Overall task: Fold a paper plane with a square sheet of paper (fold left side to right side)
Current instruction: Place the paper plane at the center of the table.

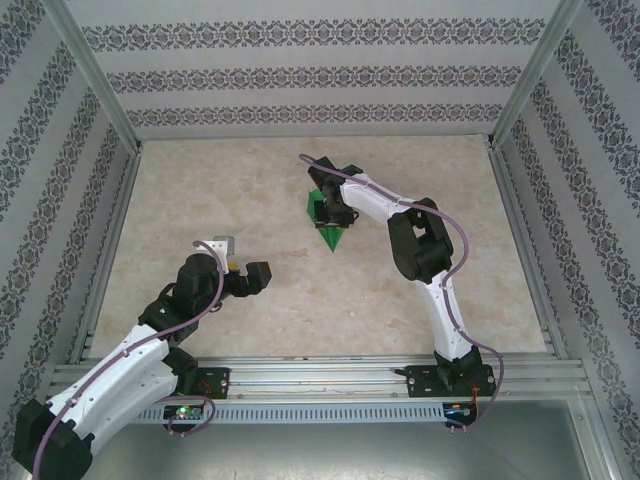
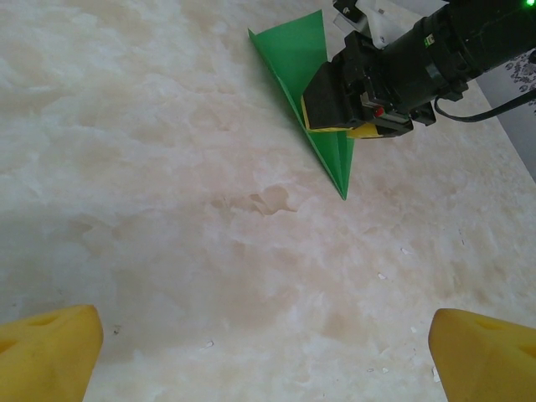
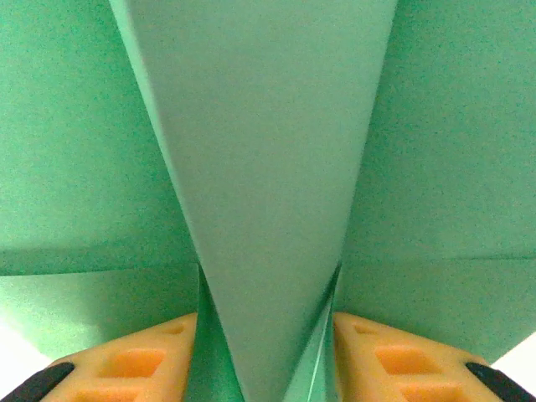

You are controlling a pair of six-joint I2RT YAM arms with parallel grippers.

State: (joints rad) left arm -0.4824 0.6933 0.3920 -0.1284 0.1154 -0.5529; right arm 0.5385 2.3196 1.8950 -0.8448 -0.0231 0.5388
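I am looking down from the top camera and the paper plane (image 1: 330, 236) is lying near the middle of the pale marbled bench (image 1: 200, 190), its sharp nose pointing toward the near edge where the arm bases are sitting. The right arm is reaching out over it, and its claw (image 2: 345, 117) is sitting directly on the wider rear half of the dart, covering part of the green paper.

From the left wrist camera the plane is showing as a long, narrow green triangle lying flat on the bench, with the right claw's yellow pads (image 2: 322, 105) resting on top of it partway along its length and the slim nose sticking out beyond them.

The right wrist camera is pressed very close. The plane's raised central fold is running straight down between the two orange-yellow fingers (image 3: 134, 364), with the wings spreading out flat to either side. The pads are standing partly apart and flanking that fold closely, but the picture is so tight that I cannot tell whether they are actually pinching it or merely sitting beside it.

The left claw (image 2: 266, 356) is spread wide, its two yellow fingertips (image 2: 46, 352) showing at the bottom corners of its own camera with bare bench between them. It is holding nothing and is hovering well apart from the plane, on the near left side of the bench.
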